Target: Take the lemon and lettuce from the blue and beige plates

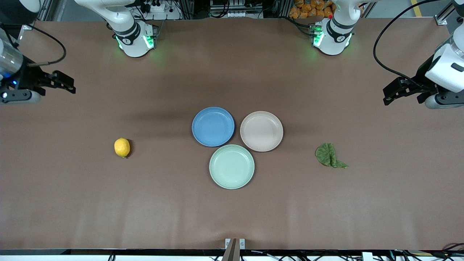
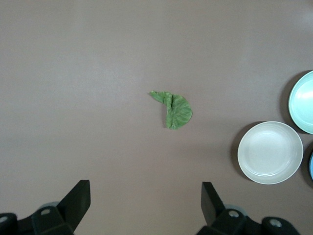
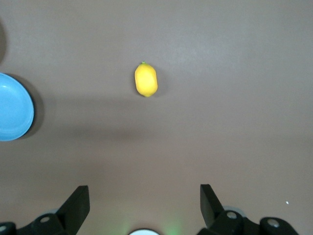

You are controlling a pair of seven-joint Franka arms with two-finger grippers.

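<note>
The yellow lemon lies on the bare table toward the right arm's end, apart from the plates; it also shows in the right wrist view. The green lettuce leaf lies on the bare table toward the left arm's end and shows in the left wrist view. The blue plate and the beige plate are empty. My right gripper is open and empty, high over the table at its own end. My left gripper is open and empty, high over its end.
An empty light green plate sits nearer to the front camera, touching the blue and beige plates. The brown table surrounds them. Black cables hang by both arms at the table's ends.
</note>
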